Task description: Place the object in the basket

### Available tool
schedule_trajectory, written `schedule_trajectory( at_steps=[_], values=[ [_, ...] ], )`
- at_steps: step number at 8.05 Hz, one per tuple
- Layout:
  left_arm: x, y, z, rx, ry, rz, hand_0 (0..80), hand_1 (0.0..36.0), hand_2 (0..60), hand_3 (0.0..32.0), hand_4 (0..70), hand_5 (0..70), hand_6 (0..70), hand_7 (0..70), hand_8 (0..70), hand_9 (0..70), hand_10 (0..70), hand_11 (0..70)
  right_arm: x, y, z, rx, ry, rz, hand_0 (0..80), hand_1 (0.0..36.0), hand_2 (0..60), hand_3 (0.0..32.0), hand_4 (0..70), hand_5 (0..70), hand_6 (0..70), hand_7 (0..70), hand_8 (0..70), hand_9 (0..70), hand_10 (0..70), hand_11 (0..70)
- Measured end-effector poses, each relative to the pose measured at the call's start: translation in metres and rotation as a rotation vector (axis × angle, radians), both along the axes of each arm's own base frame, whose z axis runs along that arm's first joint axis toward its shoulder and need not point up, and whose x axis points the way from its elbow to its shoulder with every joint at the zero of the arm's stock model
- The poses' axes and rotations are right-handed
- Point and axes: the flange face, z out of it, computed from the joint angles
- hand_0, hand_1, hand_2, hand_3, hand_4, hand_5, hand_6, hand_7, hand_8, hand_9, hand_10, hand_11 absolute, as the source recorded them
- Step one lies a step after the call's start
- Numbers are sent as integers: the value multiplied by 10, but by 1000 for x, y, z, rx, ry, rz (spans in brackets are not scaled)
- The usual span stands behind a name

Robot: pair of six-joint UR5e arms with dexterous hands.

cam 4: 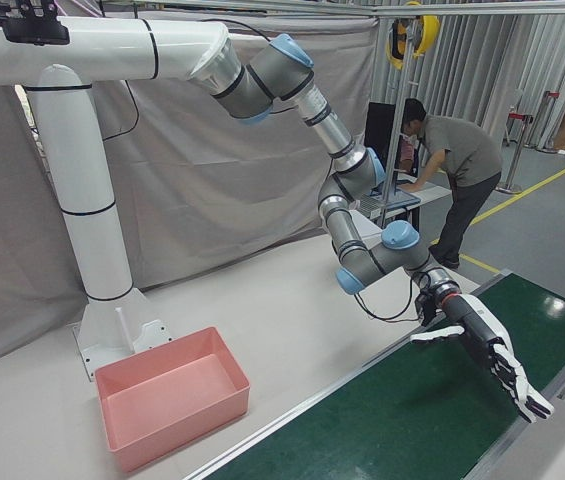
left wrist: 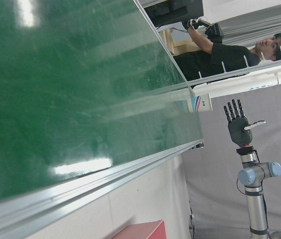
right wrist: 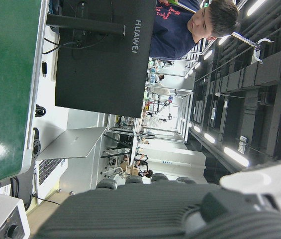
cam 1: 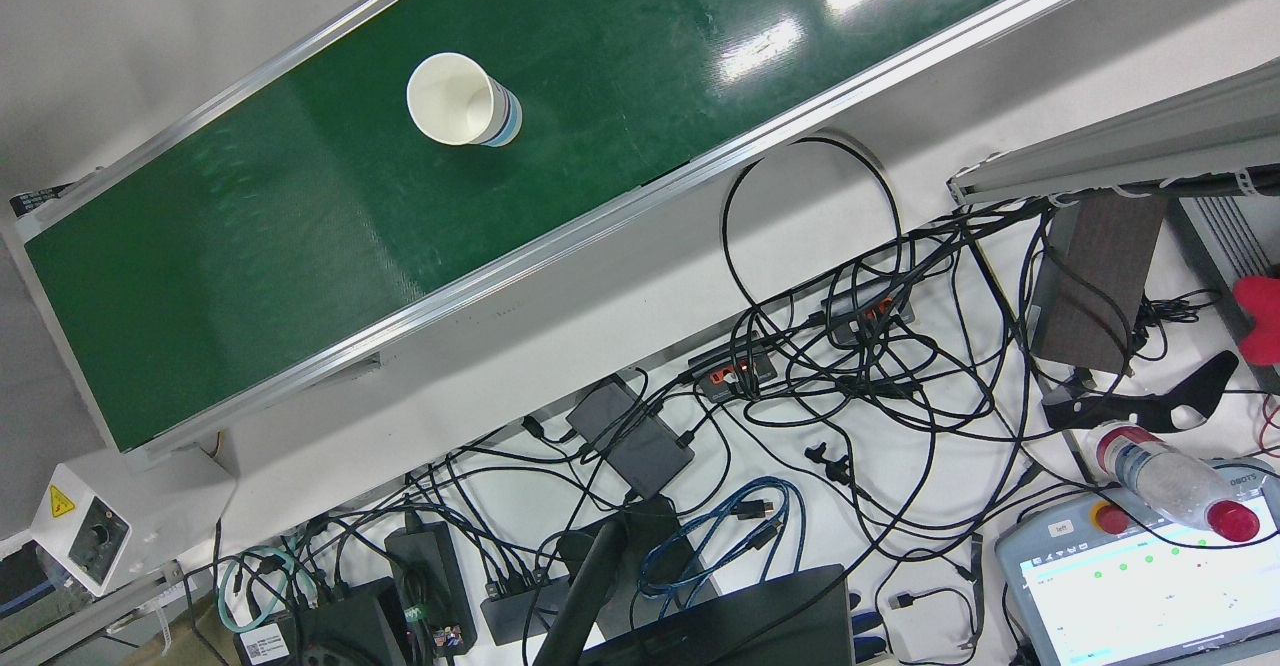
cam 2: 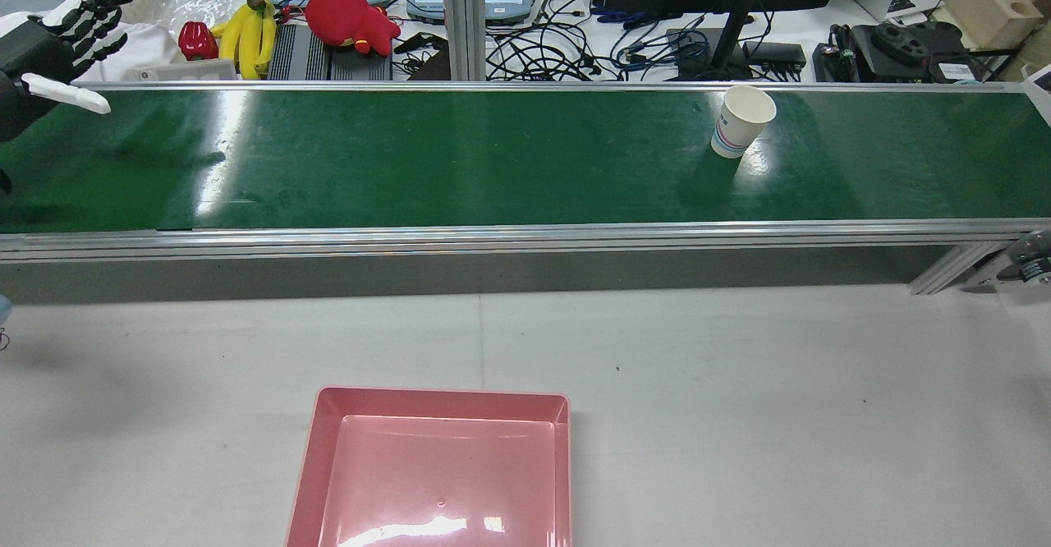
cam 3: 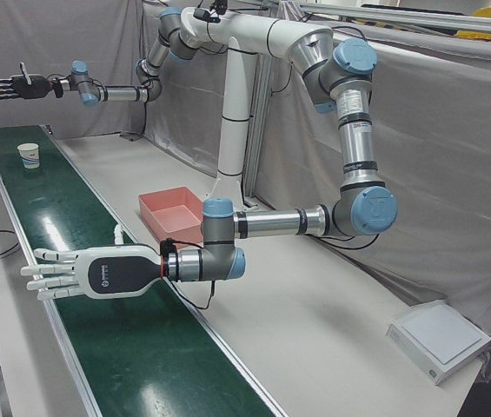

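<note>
Green belt [cam 2: 493, 161] under my left hand [cam 3: 89, 274]. The fingers are stretched flat and spread, closed on nothing and touching nothing. In the left-front view the hand hangs just above the belt on a level forearm, fingertips reaching out past the belt's outer rail. In the rear view it sits at the far left end of the belt, dark palm showing, thumb out to the side.

My right hand [cam 3: 10, 87] is up high beyond the opposite end of the belt. It is flat and wide open too, holding nothing, well clear of the surface.

The cup [cam 2: 741, 122] is a white paper one with a coloured band. It stands upright on the belt, mouth up, toward my right side and near the middle of the belt's width. It is well apart from my left hand, with a long stretch of bare belt between them. It is nearer my right hand, but nothing is touching it.

The basket [cam 2: 316, 432] is pink and sits on the grey table [cam 2: 739, 407] on my side of the belt, a little left of centre. It is apart from the near rail, with open tabletop around it on the sides I can see. A strip of bare table lies between the basket and the belt.
</note>
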Motion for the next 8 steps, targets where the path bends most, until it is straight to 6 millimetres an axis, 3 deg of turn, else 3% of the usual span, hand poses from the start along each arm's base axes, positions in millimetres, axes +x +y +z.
schedule_trajectory(
  at_steps=[3, 6, 8],
  values=[
    [3, 2, -1, 3, -7, 22, 538, 122, 0, 52, 0, 228, 0, 0, 0, 0, 26, 58, 0, 0, 0, 0, -1, 0, 0, 0, 0, 0, 0, 0, 0, 0, 0, 0, 0, 0],
    [5, 2, -4, 5, -4, 51, 541, 128, 0, 24, 9, 245, 4, 0, 0, 0, 33, 68, 0, 0, 0, 1, -1, 0, 0, 0, 0, 0, 0, 0, 0, 0, 0, 0, 0, 0],
    [6, 1, -3, -10, 7, 58, 554, 134, 0, 26, 14, 245, 3, 0, 0, 0, 30, 64, 0, 0, 0, 0, -1, 0, 0, 0, 0, 0, 0, 0, 0, 0, 0, 0, 0, 0]
  ],
)
